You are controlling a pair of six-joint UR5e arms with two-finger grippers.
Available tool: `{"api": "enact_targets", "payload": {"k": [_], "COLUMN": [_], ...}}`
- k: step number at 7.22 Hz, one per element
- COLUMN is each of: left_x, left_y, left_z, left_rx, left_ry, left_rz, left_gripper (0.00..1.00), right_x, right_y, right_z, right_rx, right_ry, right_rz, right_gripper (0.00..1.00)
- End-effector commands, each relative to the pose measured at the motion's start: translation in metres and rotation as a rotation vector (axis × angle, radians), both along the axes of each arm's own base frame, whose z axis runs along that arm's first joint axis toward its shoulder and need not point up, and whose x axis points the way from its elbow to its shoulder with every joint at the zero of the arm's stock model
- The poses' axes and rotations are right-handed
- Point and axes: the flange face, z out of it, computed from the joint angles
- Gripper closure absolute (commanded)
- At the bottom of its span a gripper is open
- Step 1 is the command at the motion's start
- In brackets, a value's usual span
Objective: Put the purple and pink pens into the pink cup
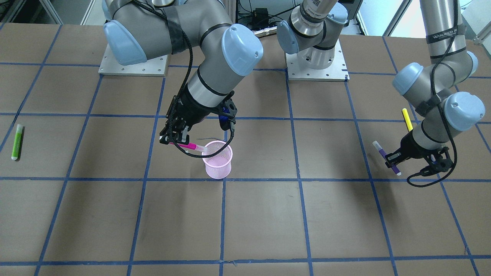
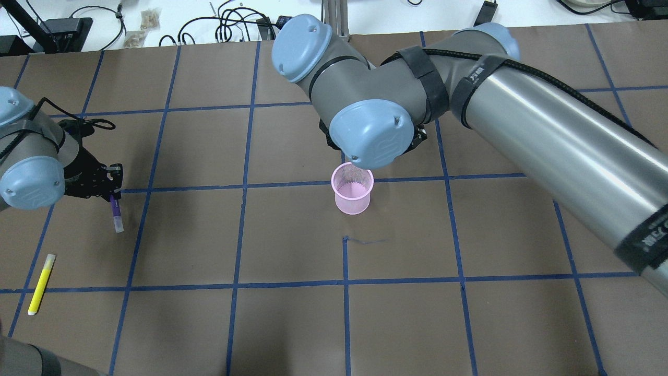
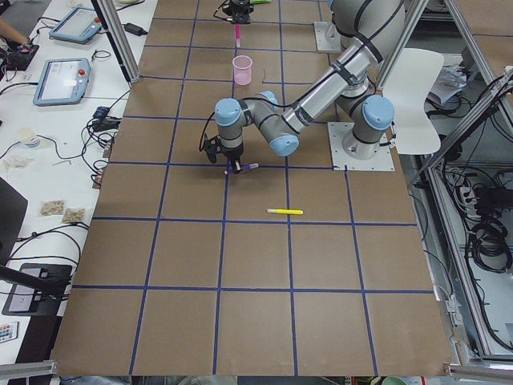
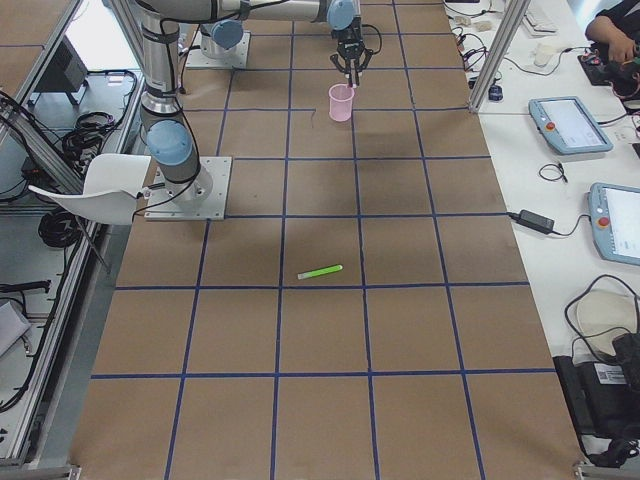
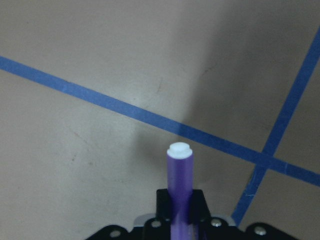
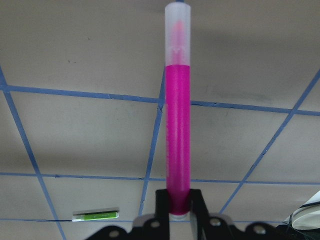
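The pink mesh cup [image 1: 218, 163] stands upright near the table's middle and also shows in the overhead view [image 2: 353, 190]. My right gripper [image 1: 175, 138] is shut on the pink pen [image 1: 191, 146], holding it tilted above the table with its capped tip at the cup's rim. The right wrist view shows that pen [image 6: 178, 125] clamped between the fingers. My left gripper [image 1: 395, 158] is shut on the purple pen [image 1: 385, 156], held just above the table far from the cup. The purple pen also shows in the overhead view [image 2: 116, 213] and the left wrist view [image 5: 179, 182].
A yellow pen [image 2: 40, 284] lies on the table near my left arm. A green pen [image 1: 17, 142] lies far out on my right side. The table is brown with a blue tape grid. In the overhead view my right arm's wrist hides its gripper.
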Motion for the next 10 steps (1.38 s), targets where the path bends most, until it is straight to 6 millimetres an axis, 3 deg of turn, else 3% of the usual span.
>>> {"api": "enact_targets", "payload": {"k": [1,3,6,8,10], "left_x": [-0.014,-0.048,-0.051,-0.054,-0.059], "left_y": [-0.002,-0.006,-0.006,-0.004,-0.004], "left_z": [0.011,0.027,0.030,0.042,0.053], "left_rx": [-0.020,-0.048,-0.051,-0.072,-0.105], "left_ry": [0.002,-0.007,-0.008,-0.014,0.006], "left_rz": [-0.022,-0.080,-0.085,-0.090,-0.091], "left_gripper": [1.00,1.00,1.00,1.00,1.00], "right_x": [0.028,0.041,0.046,0.049,0.053], "right_y": [0.012,0.016,0.018,0.018,0.022], "right_z": [-0.017,-0.038,-0.048,-0.062,-0.065], "right_rx": [0.016,0.027,0.028,-0.012,-0.011], "right_ry": [0.013,0.027,0.032,0.038,0.040], "right_rz": [0.021,0.016,0.005,-0.087,-0.081], "right_gripper": [1.00,1.00,1.00,1.00,1.00]}}
